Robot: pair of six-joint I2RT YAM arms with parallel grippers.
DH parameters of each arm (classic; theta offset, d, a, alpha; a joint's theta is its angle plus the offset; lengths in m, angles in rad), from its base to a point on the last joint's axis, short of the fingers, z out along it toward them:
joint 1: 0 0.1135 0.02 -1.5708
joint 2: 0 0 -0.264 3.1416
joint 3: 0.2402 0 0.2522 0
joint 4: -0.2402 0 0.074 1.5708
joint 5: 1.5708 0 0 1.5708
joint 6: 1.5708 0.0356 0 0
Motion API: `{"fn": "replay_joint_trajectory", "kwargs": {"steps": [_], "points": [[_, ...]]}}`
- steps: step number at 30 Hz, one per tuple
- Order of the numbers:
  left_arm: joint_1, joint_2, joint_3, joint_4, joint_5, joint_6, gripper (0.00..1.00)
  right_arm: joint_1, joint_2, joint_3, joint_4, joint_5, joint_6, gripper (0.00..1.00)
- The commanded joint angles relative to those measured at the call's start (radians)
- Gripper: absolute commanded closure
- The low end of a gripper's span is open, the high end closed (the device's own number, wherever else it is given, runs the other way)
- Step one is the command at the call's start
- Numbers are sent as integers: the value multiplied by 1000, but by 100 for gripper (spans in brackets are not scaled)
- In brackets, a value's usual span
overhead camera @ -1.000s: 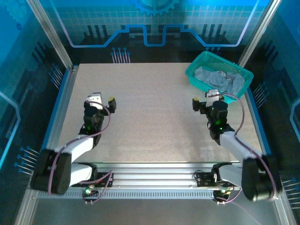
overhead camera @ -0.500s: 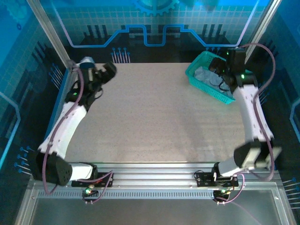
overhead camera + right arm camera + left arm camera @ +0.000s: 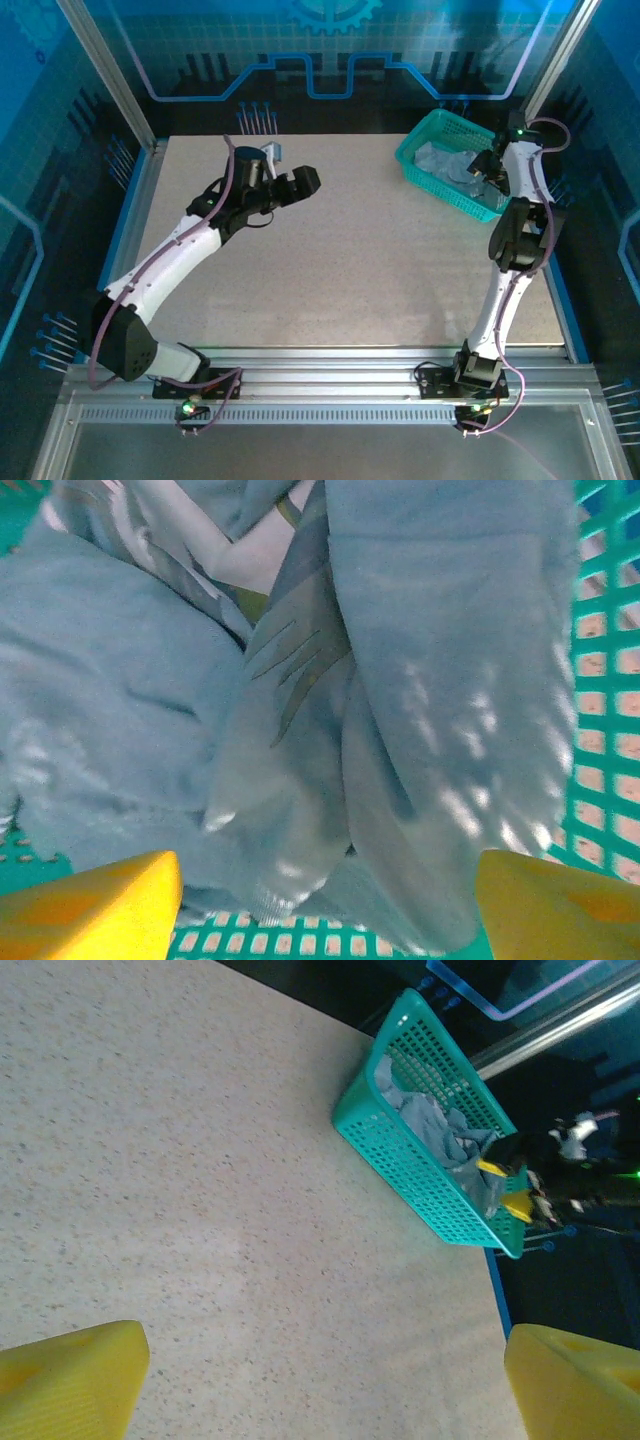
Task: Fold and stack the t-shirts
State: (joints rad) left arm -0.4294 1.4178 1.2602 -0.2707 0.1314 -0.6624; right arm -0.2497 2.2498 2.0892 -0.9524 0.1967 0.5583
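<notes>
Though the crumpled t-shirts [image 3: 300, 730] defy counting, one basket [image 3: 420, 1175] holds them.

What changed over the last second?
Right claw reached forward into the basket, open over the t-shirts. Left claw swung out to the far middle of the table, open, empty. Basket and t-shirts unmoved; nothing gripped.

1. The table [image 3: 350, 270] under me is pale, speckled beige, edged with blue strips [image 3: 128, 215].
2. Beyond it stands a dark back wall [image 3: 330, 50] with glowing blue circuit lines.
3. Silver metal posts [image 3: 100, 70] slant up at the far corners.
4. Blue light tints everything I see.
</notes>
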Motion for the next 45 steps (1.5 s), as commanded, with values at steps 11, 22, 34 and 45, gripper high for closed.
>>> {"fn": "replay_joint_trajectory", "kwargs": {"steps": [11,22,34,45], "points": [[-15,-64,1,38,122,-45,10,-2,82,103,32,-63,10,88],[-15,-84,9,8,97,-34,11,112,-292,137,237,-29,-46,100],[-16,-179,15,-228,-237,-9,10,473,-534,261,391,-243,-110,100],[-7,-336,-18,-427,-566,-31,8,928,-476,-202,395,-387,1,100]]}}
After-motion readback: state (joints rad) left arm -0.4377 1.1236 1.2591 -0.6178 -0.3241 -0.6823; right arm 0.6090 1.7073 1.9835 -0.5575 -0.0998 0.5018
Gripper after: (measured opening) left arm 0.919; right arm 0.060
